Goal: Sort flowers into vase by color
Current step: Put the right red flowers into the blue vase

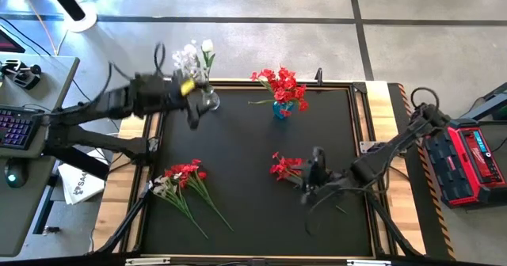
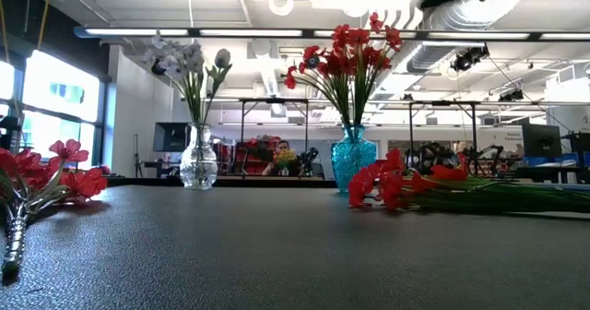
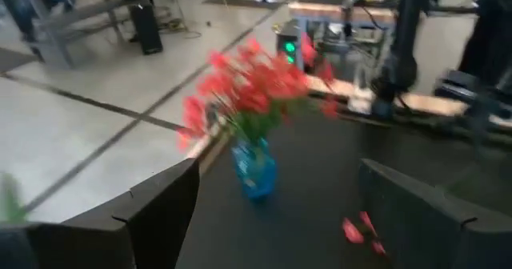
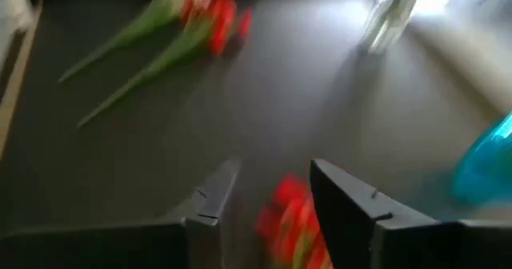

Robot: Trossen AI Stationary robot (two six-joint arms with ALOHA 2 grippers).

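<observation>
Black matting (image 1: 245, 179) covers the table inside a wooden frame. At the far edge stand two vases: a clear vase (image 1: 209, 100) holding white flowers (image 1: 190, 56), and well apart from it a blue vase (image 1: 282, 109) holding red flowers (image 1: 279, 82). Two groups of loose flowers lie flat on the mat. A mixed red and pale bunch (image 1: 181, 180) lies at the near left, stems pointing toward the near edge. A red sprig (image 1: 285, 167) lies right of centre.

The left gripper (image 1: 192, 110) hangs in the air just beside the clear vase, fingers spread wide and empty; its wrist view looks across the mat at the blue vase.

The right gripper (image 1: 310, 179) is high over the mat, above the red sprig. Its fingers (image 4: 352, 201) stand partly apart with nothing between them; the red blooms lie on the mat below. The mat between this gripper and the blue vase is unobstructed.

Beyond the table, a keyboard (image 1: 16, 127) sits on a desk at the left and a red case (image 1: 463, 159) at the right.
</observation>
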